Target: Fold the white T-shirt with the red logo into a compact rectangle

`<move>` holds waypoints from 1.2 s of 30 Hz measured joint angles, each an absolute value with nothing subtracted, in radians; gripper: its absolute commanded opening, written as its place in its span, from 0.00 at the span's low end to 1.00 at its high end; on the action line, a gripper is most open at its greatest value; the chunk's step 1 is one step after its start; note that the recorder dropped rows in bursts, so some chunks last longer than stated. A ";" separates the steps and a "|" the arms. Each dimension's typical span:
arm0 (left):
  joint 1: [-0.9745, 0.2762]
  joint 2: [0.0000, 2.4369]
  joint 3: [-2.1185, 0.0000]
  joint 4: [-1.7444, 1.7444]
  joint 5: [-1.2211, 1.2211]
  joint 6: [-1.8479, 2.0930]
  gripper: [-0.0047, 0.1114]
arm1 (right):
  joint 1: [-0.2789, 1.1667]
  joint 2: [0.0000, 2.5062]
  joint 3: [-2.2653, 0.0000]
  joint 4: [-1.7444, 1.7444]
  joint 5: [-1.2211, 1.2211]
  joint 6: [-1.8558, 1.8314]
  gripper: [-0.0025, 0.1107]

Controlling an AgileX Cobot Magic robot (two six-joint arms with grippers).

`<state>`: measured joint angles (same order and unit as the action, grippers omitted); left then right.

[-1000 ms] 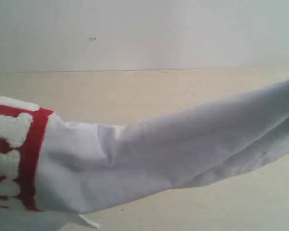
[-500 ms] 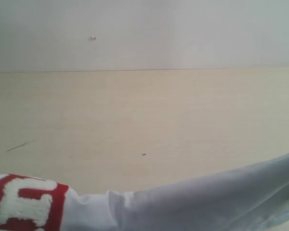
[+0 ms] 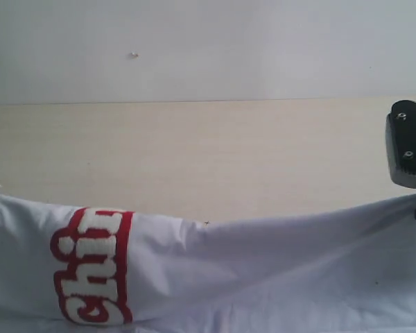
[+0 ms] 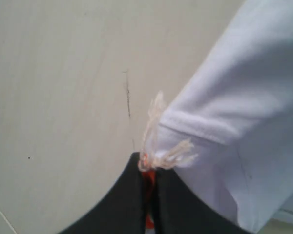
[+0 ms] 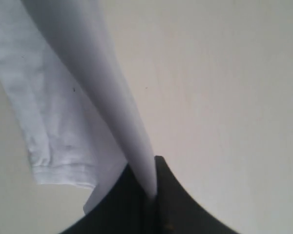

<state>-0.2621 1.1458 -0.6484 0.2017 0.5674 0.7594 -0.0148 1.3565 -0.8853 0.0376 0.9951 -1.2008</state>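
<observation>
Left fingers (image 4: 139, 171) are pressing together on a frayed corner of the T-shirt (image 3: 263, 270), with loose threads (image 4: 168, 155) sticking out just past the tips and a sliver of orange-red showing in the pinch. Right fingers (image 5: 159, 181) are likewise pressing together, pinching a thin folded edge of the same white cloth, while a hemmed sleeve (image 5: 63, 173) is hanging beside them.

Between the 2 grips the T-shirt is stretching as 1 long band across the near part of the scene, its long axis running left to right. It is sagging in the middle and rising slightly toward both ends, where the arms are holding it above the tabletop (image 3: 229, 152). Its red logo (image 3: 93, 267) is sitting toward the left end, turned so the white letters are running up the cloth. The lower edge is falling out of view, so I cannot tell whether the cloth is touching the tabletop.

Judging from this, the fold is turning on that left-right axis: each grip is sitting at 1 end of the band, so the cloth is lying inward from both, and the left arm is the nearer one to the logo. Bare tabletop is lying on the far side of the band, which looks like the room for laying it flat.
</observation>
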 measured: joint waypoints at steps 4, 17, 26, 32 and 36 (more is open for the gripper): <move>-0.148 1.323 -0.648 0.210 0.380 0.743 0.04 | -0.013 1.492 -0.885 0.011 0.822 -1.162 0.02; -0.051 1.662 -0.648 0.225 -0.111 0.739 0.04 | -0.013 1.767 -0.885 -0.087 0.438 -0.986 0.07; -0.041 1.767 -0.678 0.150 -0.217 0.729 0.04 | -0.013 1.814 -0.898 -0.290 0.312 -0.756 0.32; -0.016 1.823 -0.678 0.112 -0.257 0.716 0.04 | -0.013 1.845 -0.900 -0.309 0.305 -0.719 0.49; -0.012 1.837 -0.678 0.108 -0.291 0.692 0.04 | -0.013 1.849 -0.900 -0.309 0.282 -0.718 0.50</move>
<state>-0.0119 1.8369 -0.6782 0.1083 -0.2911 0.6915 -0.0128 1.8487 -0.9005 -0.3094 0.2822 -0.7179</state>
